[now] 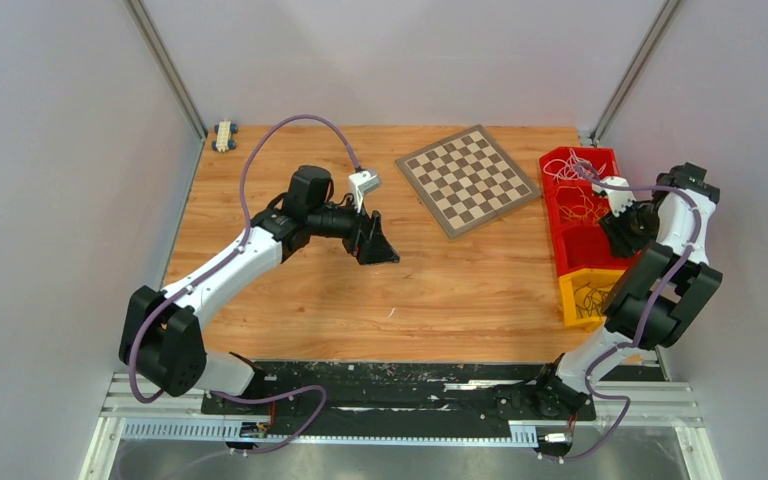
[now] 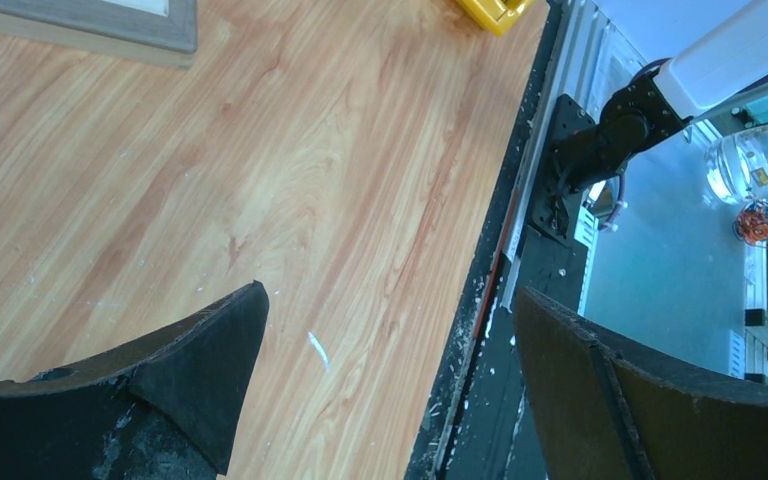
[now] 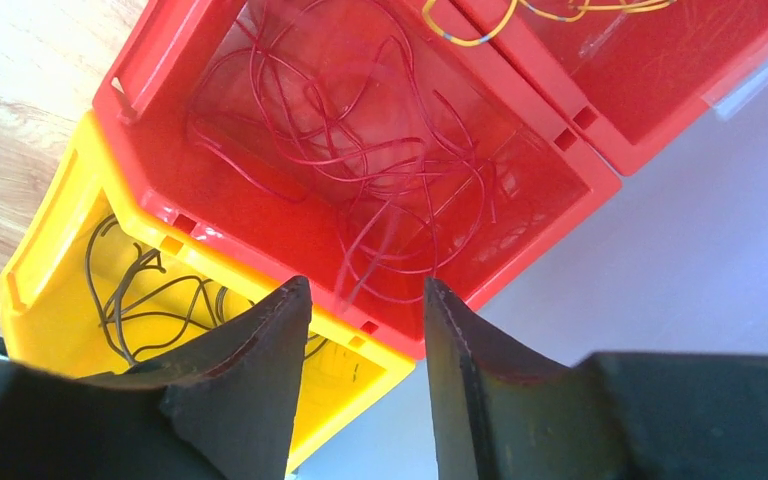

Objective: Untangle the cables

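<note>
The right hand [image 3: 360, 290] is partly open and empty, above the red cables [image 3: 360, 150] in a red bin [image 3: 260, 235] at the right edge of the counter [image 1: 410, 290]. Dark cables [image 3: 140, 290] lie in the yellow bin [image 3: 45, 260] beside it. The left hand [image 2: 390, 300] is wide open and empty.

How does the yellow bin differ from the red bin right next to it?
The yellow bin holds dark cables; the red bin holds red cables. The yellow bin sits at the near end of the row; the red bin is next back. Both are open-topped and touching.
</note>
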`<control>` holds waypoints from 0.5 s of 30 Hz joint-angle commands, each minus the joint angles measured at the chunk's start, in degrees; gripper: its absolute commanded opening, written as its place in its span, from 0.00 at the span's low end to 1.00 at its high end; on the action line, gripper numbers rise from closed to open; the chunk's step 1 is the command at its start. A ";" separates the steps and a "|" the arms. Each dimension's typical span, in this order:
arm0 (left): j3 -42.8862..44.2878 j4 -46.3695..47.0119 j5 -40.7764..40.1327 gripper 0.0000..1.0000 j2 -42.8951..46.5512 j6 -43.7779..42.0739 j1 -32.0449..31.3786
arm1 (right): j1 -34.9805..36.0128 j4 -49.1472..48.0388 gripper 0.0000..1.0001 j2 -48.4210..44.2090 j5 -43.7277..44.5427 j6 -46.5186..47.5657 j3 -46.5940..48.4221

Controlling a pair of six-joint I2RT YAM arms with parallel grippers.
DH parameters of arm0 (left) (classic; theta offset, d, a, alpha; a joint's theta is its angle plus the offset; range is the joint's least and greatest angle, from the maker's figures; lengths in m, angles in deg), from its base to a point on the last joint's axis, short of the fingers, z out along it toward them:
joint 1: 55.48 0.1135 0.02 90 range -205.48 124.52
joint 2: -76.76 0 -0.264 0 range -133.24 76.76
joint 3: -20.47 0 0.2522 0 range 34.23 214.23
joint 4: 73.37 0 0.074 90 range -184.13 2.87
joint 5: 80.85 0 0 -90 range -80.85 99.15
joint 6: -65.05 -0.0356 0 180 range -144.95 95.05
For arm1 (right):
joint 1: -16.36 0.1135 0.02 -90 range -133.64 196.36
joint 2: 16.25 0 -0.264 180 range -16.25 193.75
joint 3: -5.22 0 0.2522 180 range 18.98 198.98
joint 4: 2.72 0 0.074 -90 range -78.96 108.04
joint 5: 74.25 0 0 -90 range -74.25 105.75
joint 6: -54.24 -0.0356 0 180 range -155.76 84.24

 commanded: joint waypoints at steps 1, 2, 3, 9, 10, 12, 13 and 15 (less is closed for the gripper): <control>-0.62 0.94 -0.04 1.00 1.30 -0.99 0.28 | -0.12 3.26 0.45 -2.53 -2.04 -1.16 4.78; -0.76 0.96 -0.04 1.00 1.38 -1.00 0.29 | -0.09 3.98 0.43 -2.58 -2.40 -1.42 5.29; -0.83 0.96 -0.05 1.00 1.44 -1.02 0.26 | -0.04 4.49 0.41 -2.62 -2.73 -1.64 5.47; -1.34 0.86 0.10 1.00 1.90 -1.26 0.30 | 1.24 3.99 0.36 -1.75 -3.63 -4.09 4.74; -1.38 0.70 0.12 1.00 2.00 -1.28 0.42 | 1.50 3.75 0.36 -1.39 -4.23 -4.90 5.06; -1.37 0.55 0.06 1.00 2.21 -1.41 0.55 | 2.11 3.38 0.36 -0.98 -6.40 -6.37 5.77; -1.54 0.58 0.01 1.00 2.34 -1.35 0.73 | 2.49 3.20 0.36 -1.16 -7.92 -7.14 6.03; -1.90 0.91 -0.04 1.00 2.82 -1.15 1.02 | 3.82 2.49 0.36 -1.49 -10.07 -8.50 5.80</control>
